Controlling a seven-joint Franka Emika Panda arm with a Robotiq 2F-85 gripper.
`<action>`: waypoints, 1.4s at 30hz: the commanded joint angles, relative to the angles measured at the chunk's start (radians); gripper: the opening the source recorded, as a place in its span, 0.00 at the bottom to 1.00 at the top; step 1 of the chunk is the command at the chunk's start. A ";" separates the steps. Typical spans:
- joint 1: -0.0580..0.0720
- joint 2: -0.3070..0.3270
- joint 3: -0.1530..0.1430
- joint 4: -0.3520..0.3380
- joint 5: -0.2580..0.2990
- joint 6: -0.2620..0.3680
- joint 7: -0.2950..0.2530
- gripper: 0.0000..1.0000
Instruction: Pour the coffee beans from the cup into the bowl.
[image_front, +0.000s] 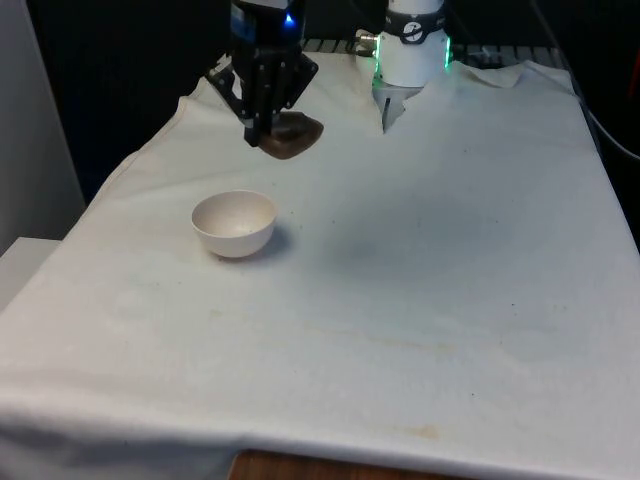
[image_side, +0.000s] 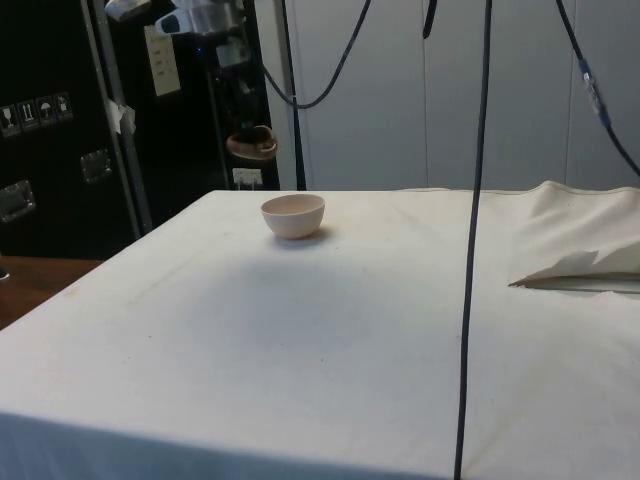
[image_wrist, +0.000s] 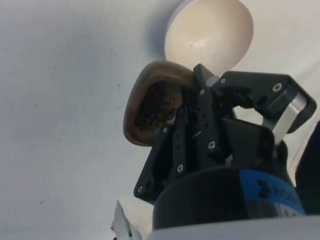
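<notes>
A brown cup (image_front: 293, 135) hangs in the air above the table, with my gripper (image_front: 262, 132) shut on its rim. In the wrist view the brown cup (image_wrist: 150, 102) is tilted and dark coffee beans (image_wrist: 155, 107) lie inside it, the gripper (image_wrist: 187, 107) pinching its edge. A cream bowl (image_front: 234, 223) stands on the cloth below and nearer the camera than the cup. Its inside looks bare in the wrist view, the bowl (image_wrist: 210, 32) lying just beyond the cup's rim. From the side, the cup (image_side: 252, 145) is above and to the left of the bowl (image_side: 293, 215).
A white cloth (image_front: 420, 300) covers the table. The robot's base (image_front: 412, 45) stands at the far end. Hanging cables (image_side: 475, 200) cross the side view, and a fold of cloth (image_side: 580, 265) rises at its right.
</notes>
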 joint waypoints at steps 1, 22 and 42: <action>0.002 0.005 -0.007 0.005 -0.013 0.002 0.006 0.00; 0.003 0.014 -0.065 0.006 -0.055 0.020 0.045 0.00; 0.003 0.019 -0.079 0.006 -0.098 0.025 0.164 0.00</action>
